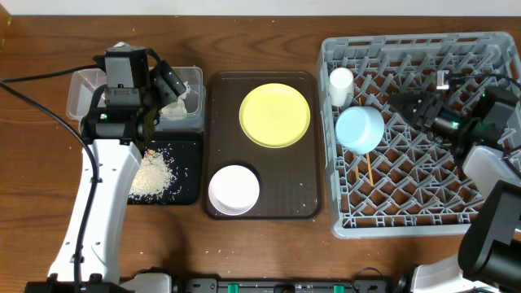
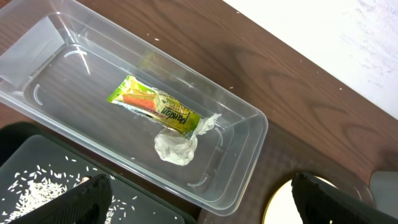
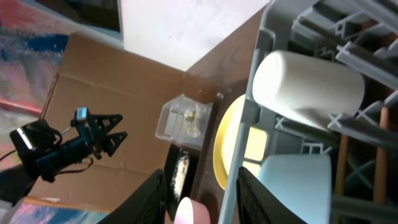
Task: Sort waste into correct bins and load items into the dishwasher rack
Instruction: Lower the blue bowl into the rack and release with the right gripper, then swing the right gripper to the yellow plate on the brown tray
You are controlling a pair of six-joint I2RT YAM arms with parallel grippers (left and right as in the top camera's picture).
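Note:
My left gripper [image 1: 173, 88] is open and empty, hovering over the near end of the clear tub [image 1: 80, 89]. In the left wrist view its fingers [image 2: 205, 208] straddle the tub's corner [image 2: 245, 155]; the yellow-green wrapper [image 2: 155, 106] and white tissue [image 2: 176, 148] lie inside. Rice crumbs [image 1: 153, 173] lie in the black tray [image 1: 189, 191]. The yellow plate [image 1: 275, 115] and the white bowl with pinkish outside [image 1: 234, 189] sit on the brown tray. The rack [image 1: 423, 220] holds the white cup [image 1: 341, 84], blue bowl [image 1: 359, 129] and chopsticks [image 1: 368, 169]. My right gripper [image 1: 399, 102] is open and empty above the rack.
The brown serving tray [image 1: 313, 146] lies between the bins and the rack. The rack's grey left wall [image 3: 239, 174] shows beyond my right fingers [image 3: 202, 199]. Cables trail at the left edge of the table [image 1: 32, 98].

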